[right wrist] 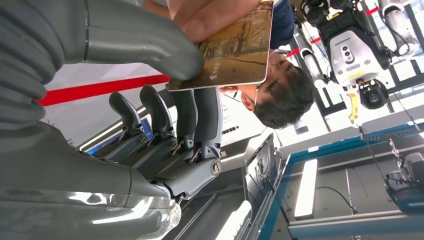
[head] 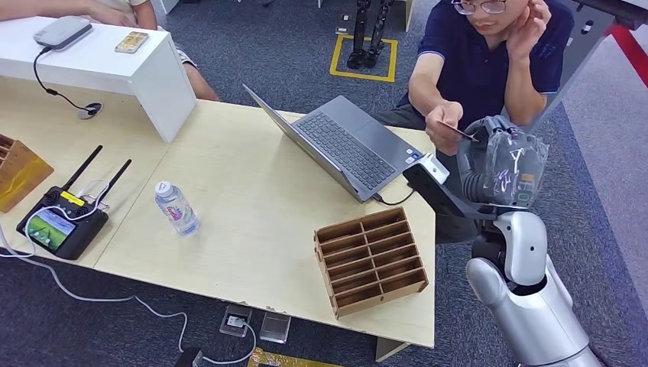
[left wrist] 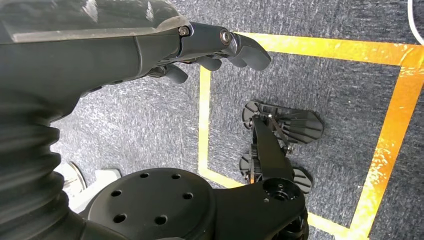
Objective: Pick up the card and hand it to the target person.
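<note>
The card (right wrist: 235, 47) is a thin rectangle with rounded corners, printed with an autumn scene of trees in brown and gold and a small line of white lettering near one edge. In the right wrist view it sits in the upper middle of the frame, pinched between the thick grey thumb (right wrist: 145, 42) of the right hand (right wrist: 170, 100) and the darker fingers (right wrist: 197, 117) beneath it, while a person's fingers (right wrist: 210, 20) press on its upper face. In the head view the card (head: 461, 131) shows edge-on as a dark sliver at the right of the frame, between the person's hand (head: 442, 126) and the raised right hand (head: 500, 164), off the right end of the bench (head: 244, 222).

The left hand (left wrist: 220, 47) hangs over grey carpet marked with yellow tape lines; its fingers are reaching out, only slightly bent, with nothing in them.

On the bench there is one open laptop (head: 344, 145) in the upper middle, one wooden slotted organiser (head: 370, 260) at lower centre, one water bottle (head: 176, 208) left of centre, and one black controller (head: 61, 222) with two antennas at the far left. A second wooden rack (head: 19, 172) is cut by the left edge. A white riser (head: 115, 69) at upper left carries one grey device (head: 63, 32) and one small flat yellow-patterned item.
</note>
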Controlling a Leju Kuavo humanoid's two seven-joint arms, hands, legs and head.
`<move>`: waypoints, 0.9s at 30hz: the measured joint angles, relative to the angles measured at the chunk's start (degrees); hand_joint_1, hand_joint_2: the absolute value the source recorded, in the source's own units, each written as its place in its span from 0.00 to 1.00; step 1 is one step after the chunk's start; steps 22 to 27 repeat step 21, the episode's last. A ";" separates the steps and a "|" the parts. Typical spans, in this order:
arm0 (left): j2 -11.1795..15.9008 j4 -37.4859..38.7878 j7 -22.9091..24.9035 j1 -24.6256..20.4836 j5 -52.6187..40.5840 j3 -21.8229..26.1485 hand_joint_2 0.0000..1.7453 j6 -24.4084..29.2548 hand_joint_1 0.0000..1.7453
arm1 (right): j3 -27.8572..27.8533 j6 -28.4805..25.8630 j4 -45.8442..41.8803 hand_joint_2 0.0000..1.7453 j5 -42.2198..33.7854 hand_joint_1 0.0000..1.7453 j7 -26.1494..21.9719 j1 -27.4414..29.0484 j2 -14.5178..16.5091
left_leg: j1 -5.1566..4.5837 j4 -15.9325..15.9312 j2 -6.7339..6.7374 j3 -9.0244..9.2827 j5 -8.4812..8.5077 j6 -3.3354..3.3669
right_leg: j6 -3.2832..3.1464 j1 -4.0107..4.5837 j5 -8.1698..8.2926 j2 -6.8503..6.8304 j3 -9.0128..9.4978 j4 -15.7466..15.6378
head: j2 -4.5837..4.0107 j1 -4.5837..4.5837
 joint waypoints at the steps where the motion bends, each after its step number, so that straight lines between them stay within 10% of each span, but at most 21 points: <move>1: 0.00 0.00 -0.07 0.00 0.00 0.00 0.75 -0.03 0.00 | 0.00 -0.01 0.16 1.00 -0.08 0.62 0.06 0.00 0.04 | 0.00 0.00 0.00 0.00 0.00 0.00 | 0.00 0.00 0.00 0.00 0.00 0.00 | 0.00 0.00; 4: 0.00 0.00 -0.19 0.03 -0.03 -0.01 0.00 -0.22 0.00 | 0.00 -0.01 0.60 1.00 -0.11 0.00 0.27 0.01 0.12 | 0.00 0.00 0.00 0.00 0.00 0.00 | 0.00 0.00 0.00 0.00 -0.01 0.00 | 0.00 0.01; 27: 0.02 0.00 -1.22 0.08 0.58 0.00 0.00 0.01 0.00 | -1.34 -1.27 0.02 1.00 -17.01 0.00 -5.26 6.77 0.07 | 0.00 0.00 0.00 0.03 0.00 0.00 | 0.00 0.00 0.00 0.00 -0.03 0.00 | 0.00 0.00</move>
